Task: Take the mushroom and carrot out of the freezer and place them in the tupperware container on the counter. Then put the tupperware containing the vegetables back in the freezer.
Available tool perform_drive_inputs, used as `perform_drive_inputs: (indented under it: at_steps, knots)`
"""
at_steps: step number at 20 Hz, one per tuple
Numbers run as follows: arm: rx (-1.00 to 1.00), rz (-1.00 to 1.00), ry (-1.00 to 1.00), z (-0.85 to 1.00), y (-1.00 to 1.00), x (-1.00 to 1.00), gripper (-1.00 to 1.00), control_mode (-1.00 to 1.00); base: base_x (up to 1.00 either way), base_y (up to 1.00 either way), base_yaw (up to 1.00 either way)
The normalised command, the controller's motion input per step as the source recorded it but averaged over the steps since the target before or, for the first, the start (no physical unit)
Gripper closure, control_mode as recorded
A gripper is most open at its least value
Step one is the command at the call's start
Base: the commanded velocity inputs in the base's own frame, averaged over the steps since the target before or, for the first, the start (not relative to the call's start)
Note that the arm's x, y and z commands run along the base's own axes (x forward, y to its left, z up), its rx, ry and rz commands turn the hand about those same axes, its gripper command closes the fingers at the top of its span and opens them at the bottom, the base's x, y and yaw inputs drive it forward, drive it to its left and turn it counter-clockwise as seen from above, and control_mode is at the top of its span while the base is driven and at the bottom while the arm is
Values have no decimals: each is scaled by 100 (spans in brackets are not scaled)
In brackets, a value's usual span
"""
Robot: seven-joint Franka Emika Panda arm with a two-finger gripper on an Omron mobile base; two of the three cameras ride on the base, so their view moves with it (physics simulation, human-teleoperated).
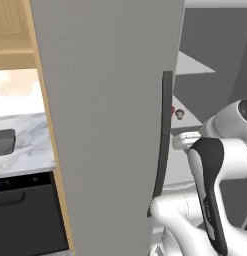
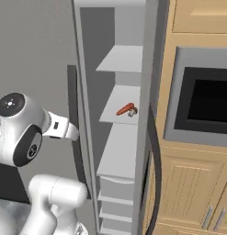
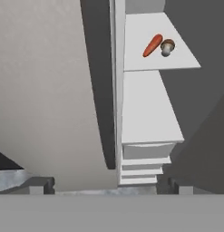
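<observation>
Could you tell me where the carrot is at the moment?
The carrot lies on a pale freezer shelf, just left of the mushroom in the right base view.

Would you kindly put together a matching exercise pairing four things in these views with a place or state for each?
Things:
1. carrot
2. mushroom
3. tupperware container
4. gripper

Places or states:
A. on the marble counter
B. open and empty, short of the freezer shelves
C. orange, on a freezer shelf
D. brown-capped, beside the orange piece

Pairs: 1-C, 2-D, 3-A, 4-B
</observation>
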Motion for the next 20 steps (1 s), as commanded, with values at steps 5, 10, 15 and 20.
perform_drive_inputs:
  at_steps: [5, 10, 15, 20]
  knots:
    - [0, 0, 0, 0, 0, 0, -100, 100, 47, -50, 0]
    - [0, 0, 0, 0, 0, 0, -100, 100, 68, -42, 2]
    - [0, 0, 0, 0, -14, 14, -100, -100, 34, -24, 0]
    - [0, 0, 0, 0, -25, 37, -100, -100, 0, 0, 0]
